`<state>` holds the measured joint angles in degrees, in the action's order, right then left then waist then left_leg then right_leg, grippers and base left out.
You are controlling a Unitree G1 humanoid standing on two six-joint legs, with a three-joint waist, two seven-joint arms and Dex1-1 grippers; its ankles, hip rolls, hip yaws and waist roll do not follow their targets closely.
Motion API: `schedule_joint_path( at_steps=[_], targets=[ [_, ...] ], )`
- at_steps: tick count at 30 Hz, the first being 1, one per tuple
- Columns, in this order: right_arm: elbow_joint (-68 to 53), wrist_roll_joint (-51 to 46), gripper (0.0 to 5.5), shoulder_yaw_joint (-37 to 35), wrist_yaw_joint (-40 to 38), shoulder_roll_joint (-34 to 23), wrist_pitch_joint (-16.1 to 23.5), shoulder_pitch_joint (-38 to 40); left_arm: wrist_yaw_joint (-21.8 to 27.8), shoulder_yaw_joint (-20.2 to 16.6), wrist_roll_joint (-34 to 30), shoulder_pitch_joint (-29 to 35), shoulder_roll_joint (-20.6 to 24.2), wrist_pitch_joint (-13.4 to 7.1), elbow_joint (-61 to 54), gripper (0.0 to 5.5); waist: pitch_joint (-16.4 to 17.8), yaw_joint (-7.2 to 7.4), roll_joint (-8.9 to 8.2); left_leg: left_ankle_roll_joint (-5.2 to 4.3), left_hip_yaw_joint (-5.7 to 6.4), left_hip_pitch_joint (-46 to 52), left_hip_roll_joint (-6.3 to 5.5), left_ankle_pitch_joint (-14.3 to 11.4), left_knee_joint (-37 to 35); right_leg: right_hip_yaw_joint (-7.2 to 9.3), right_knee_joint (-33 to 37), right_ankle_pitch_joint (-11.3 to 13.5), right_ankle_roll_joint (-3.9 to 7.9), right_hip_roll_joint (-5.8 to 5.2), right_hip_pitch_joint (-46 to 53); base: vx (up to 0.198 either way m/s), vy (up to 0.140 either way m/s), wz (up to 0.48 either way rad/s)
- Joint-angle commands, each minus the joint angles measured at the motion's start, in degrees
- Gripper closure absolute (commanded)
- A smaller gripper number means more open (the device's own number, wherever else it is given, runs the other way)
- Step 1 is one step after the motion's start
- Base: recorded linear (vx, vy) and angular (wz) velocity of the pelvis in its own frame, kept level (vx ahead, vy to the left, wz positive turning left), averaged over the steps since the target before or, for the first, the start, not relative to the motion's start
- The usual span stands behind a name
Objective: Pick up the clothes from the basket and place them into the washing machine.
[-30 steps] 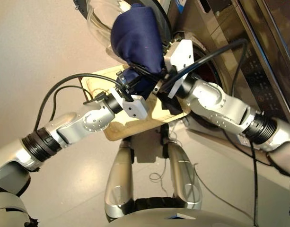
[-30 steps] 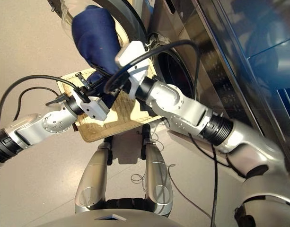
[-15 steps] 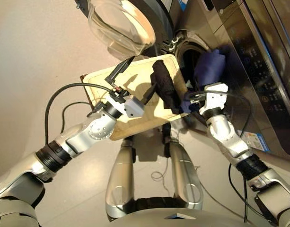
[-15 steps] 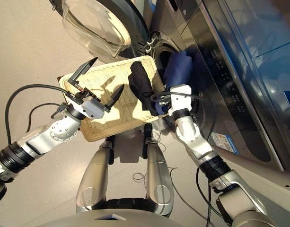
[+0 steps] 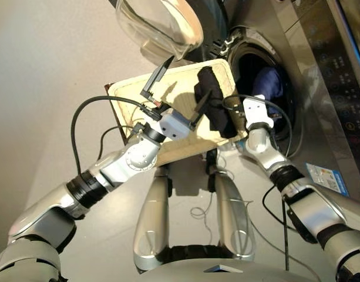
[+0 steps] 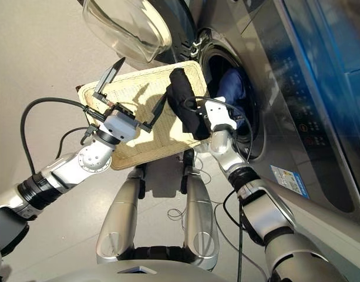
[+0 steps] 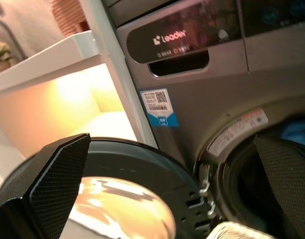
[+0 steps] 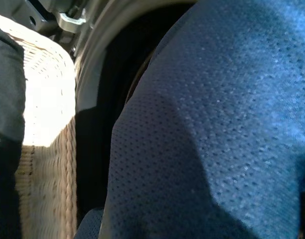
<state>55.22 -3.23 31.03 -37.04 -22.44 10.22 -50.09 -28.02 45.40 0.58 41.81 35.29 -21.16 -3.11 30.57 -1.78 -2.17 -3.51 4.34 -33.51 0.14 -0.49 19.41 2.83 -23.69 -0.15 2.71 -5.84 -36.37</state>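
We are holding our left gripper over the near side of the shallow cream-white woven wicker basket, its 2 black fingers spread wide with nothing between them. In the left wrist view those fingers are framing the washing machine's front panel, its blue sticker and the open door.

Just beside the basket's right edge, our right gripper is reaching toward the drum opening. Navy cloth is filling the right wrist view and hiding the fingers, so we cannot tell whether this gripper is gripping or loose.

In the basket, 1 black folded cloth garment is lying as a long strip along the right side, the side nearest the drum, with its near end at the basket's rim. The remaining part of the basket that we can see is showing bare weave.

Just beyond the basket's right edge, the dark grey front-loading washing machine is standing with its round drum hole uncovered. The navy blue cloth garment is sitting inside that hole, bunched up just past the right gripper.

Beyond the basket's far edge, the black-rimmed round door with its clear glass bowl is hanging swung open.
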Motion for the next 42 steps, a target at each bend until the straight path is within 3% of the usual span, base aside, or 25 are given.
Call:
schedule_joint_path(
  at_steps=[1,6,12,22,38,39,40,42],
  targets=[
    [0.43,1.85,5.5,-0.1,-2.79,-4.69,-0.49,-5.87,-1.83,-1.42,1.53,3.88,-2.9,-3.39,-7.59,0.0,-0.77,-0.05,1.63,0.32,-3.59,-5.05,-1.8,-0.3,5.47,-3.88,-2.08,-0.27,3.46,-0.31,-1.88,-0.029,-0.019,0.339],
    [9.96,1.4,5.5,-0.01,-3.16,-7.39,-2.9,-10.28,-1.71,-0.9,1.5,6.78,-5.87,-2.39,-8.31,0.0,-0.77,-0.38,2.46,0.13,-3.03,-11.74,-1.71,-2.41,11.25,-3.58,-9.04,-2.69,2.72,-0.05,-8.66,-0.017,-0.016,0.176],
    [15.98,-0.35,5.5,-0.66,-3.1,-13.47,-4.6,-14.19,-1.22,-1.54,2.32,7.49,-6.63,-1.7,-8.47,0.0,-0.77,-0.42,2.88,0.07,-3.2,-16.44,-1.52,-2.2,11.92,-3.27,-9.78,-2.56,2.69,0.01,-13.44,0.0,0.0,0.0],
    [19.87,-2.9,5.5,-1.8,-5.96,-24.85,-6.82,-18.83,-2.14,-2.03,0.32,7.99,-3.44,-0.02,-9.77,0.0,-0.77,0.54,2.84,-0.18,-3.39,-22.54,-1.51,-3.03,14.69,-3.11,-13.12,-3.47,2.32,-0.26,-19.83,0.0,0.0,0.0],
    [21.79,-6.73,5.5,1.88,-6.07,-34.31,-5.67,-24.98,-2.83,-0.64,-0.2,8.24,0.72,0.23,-10.47,0.0,-0.77,1.37,2.98,-0.68,-3.5,-24.53,-1.26,-2.1,12.61,-3.04,-11.73,-3.13,2.26,-0.06,-22.43,0.0,0.0,0.0],
    [21.8,-7.09,3.67,1.94,-6.03,-34.17,-5.58,-25.2,-2.81,-0.63,-0.19,8.2,0.82,0.24,-10.47,0.0,-0.77,1.42,2.93,-0.69,-3.49,-24.61,-1.24,-2.1,12.61,-3.03,-11.7,-3.07,2.29,-0.06,-22.56,0.0,0.0,0.0],
    [22.06,-8.31,0.0,1.44,-5.25,-33.75,-5.28,-25.2,-2.69,-0.59,-0.06,8.11,0.82,0.28,-10.31,0.0,-0.77,1.53,2.86,-0.68,-3.51,-24.62,-1.24,-2.12,12.63,-3.06,-11.63,-3.05,2.26,-0.05,-22.59,0.0,0.0,0.0],
    [21.89,-10.15,0.0,1.14,-4.55,-33.06,-4.4,-25.43,-2.75,-0.58,-0.13,8.17,0.78,0.35,-9.92,0.0,-0.77,1.69,2.68,-0.67,-3.66,-24.62,-1.25,-2.11,12.47,-3.17,-11.39,-2.91,2.27,0.01,-22.66,0.0,0.0,0.0]
  ],
)
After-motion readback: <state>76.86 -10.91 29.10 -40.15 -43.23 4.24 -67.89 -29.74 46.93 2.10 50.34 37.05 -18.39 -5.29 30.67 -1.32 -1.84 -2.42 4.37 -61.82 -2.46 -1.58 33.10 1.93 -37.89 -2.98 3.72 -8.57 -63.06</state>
